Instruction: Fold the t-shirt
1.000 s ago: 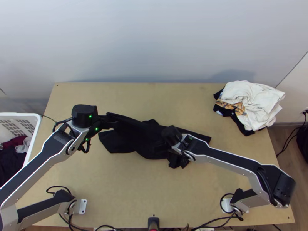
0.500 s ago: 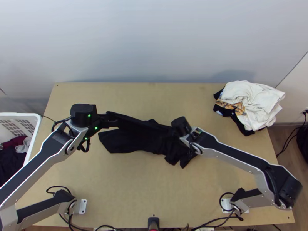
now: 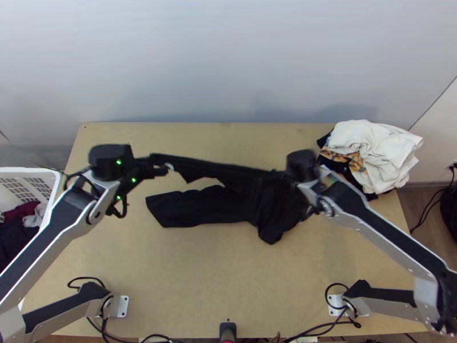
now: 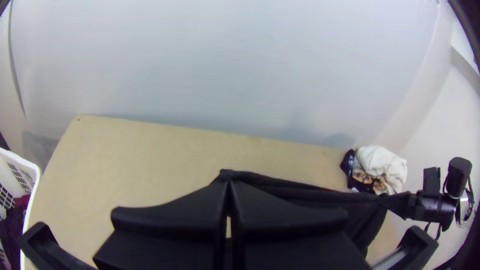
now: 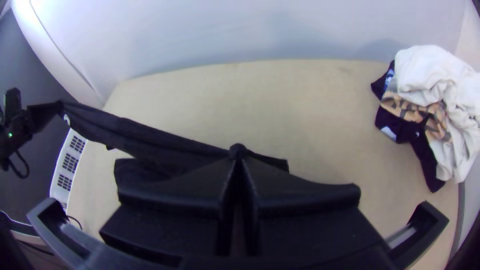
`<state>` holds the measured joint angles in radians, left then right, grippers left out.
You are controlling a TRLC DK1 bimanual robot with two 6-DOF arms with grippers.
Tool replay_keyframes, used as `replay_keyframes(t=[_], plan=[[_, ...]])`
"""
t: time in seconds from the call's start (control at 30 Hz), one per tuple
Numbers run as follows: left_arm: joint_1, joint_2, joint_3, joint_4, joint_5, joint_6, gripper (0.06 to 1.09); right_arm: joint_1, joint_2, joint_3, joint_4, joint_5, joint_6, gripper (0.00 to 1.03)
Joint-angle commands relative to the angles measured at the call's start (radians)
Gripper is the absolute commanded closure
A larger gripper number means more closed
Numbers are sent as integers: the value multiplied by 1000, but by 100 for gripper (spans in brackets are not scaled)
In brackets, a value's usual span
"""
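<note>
The black cloth t-shirt (image 3: 274,214) stretched crosswise over the light wooden table (image 3: 188,274), its raised far edge pinched by both the left black gripper (image 4: 229,182) and right black gripper (image 5: 239,154). Slack lay nearside, bunched nearer the right, probably needing a matched pull.

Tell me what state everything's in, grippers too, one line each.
Black t-shirt: unfolded, partly lifted, stretched between grippers, rest bunched on table
Left gripper: shut on the shirt
Right gripper: shut on the shirt
Clothes pile: loosely stacked, rumpled
White basket: open-topped, clothes inside
</note>
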<state>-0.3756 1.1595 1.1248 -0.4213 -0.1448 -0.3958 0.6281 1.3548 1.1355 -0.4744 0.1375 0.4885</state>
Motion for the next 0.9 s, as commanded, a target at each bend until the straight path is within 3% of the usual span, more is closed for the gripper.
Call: replay_keyframes(t=[0.0, 0.3, 0.67, 0.87], plan=[[99, 17, 153, -1, -4, 0, 105, -110, -92, 175, -98, 5, -18, 100], [196, 48, 418, -20, -7, 17, 105, -174, -102, 501, -214, 86, -70, 100], [188, 31, 615, 32, -91, 74, 105, -130, -129, 679, -247, 241, -133, 100], [139, -29, 624, 223, -214, 221, 105, -102, -146, 753, -228, 340, -223, 100]])
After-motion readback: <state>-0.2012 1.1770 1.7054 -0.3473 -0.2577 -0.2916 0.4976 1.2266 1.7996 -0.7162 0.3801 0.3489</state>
